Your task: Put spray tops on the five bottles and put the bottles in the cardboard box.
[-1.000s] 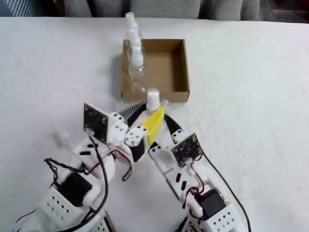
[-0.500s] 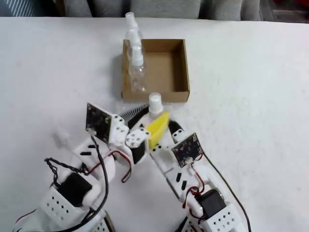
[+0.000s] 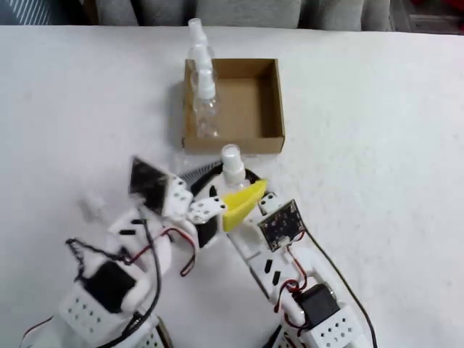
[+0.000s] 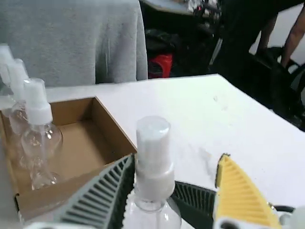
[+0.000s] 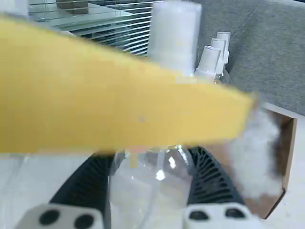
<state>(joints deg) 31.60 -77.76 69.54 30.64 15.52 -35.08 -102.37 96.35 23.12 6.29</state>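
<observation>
A clear bottle (image 3: 232, 168) with a white spray top stands just in front of the cardboard box (image 3: 270, 101). My right gripper (image 3: 233, 176) is shut on the bottle (image 5: 151, 177), its black ribbed fingers (image 5: 209, 181) on either side of the body. My left gripper (image 3: 226, 183) is open at the same bottle (image 4: 152, 157). Its grey ribbed finger (image 4: 107, 191) rests by the neck, while the yellow finger (image 4: 238, 195) stands well away from it. Another capped bottle (image 3: 206, 101) stands inside the box (image 4: 114, 131) at its left wall.
A further capped bottle (image 3: 196, 42) stands at the box's far left corner. A small white part (image 3: 91, 207) lies on the table left of the left arm. The white table stretches open to the right of the box.
The left gripper's yellow finger has swung out to the right, away from the bottle, so that gripper has opened. The bottle stays in the right gripper, hardly moved.
</observation>
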